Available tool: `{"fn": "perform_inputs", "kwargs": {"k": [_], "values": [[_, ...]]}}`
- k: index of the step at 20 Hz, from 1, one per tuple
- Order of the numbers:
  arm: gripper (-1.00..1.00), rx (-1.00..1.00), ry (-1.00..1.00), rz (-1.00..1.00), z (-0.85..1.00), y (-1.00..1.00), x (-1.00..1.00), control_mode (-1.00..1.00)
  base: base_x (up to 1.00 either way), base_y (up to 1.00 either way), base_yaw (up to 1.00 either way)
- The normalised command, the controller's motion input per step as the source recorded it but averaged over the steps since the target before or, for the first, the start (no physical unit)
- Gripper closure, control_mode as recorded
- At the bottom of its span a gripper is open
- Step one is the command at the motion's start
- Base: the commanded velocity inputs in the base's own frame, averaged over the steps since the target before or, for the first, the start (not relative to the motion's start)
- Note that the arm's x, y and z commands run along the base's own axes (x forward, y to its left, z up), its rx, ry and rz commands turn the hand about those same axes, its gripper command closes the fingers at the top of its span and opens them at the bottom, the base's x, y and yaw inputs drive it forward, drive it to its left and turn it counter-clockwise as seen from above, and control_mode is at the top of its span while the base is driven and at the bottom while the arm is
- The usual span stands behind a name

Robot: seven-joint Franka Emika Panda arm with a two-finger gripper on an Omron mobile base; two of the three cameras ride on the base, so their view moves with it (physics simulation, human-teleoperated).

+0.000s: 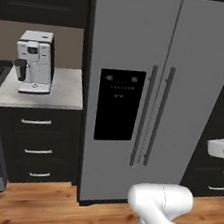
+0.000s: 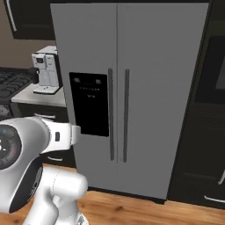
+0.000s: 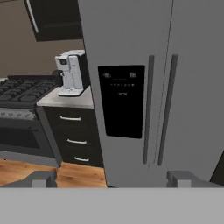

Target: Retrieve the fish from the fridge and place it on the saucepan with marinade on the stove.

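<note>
- Left base view: the tall grey two-door fridge (image 1: 156,100) stands shut, its black dispenser panel (image 1: 118,105) on the left door and two long vertical handles (image 1: 152,117) at the centre seam; a white coffee machine (image 1: 35,62) sits on the pale stone counter (image 1: 61,94) to its left, above dark drawers
- Right base view: the fridge (image 2: 145,88) faces the white arm (image 2: 39,145), doors closed, well apart from it
- Hand view: the gripper (image 3: 111,178) has its jaws spread wide and holds nothing; the fridge (image 3: 183,87) is ahead, and the black gas stove (image 3: 24,89) with grid grates lies left; the fish cannot be seen
</note>
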Motion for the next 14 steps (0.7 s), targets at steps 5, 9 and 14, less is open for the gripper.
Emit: {"fn": "perform_inputs", "kwargs": {"k": [5,9,14], "values": [[-1.0,0.0,0.0,0.0,0.0,0.0,0.0,1.0,0.27,-0.19,0.0],[-1.0,0.0,0.0,0.0,0.0,0.0,0.0,1.0,0.32,-0.02,0.0],[-1.0,0.0,0.0,0.0,0.0,0.0,0.0,1.0,0.3,0.0,-0.01]]}}
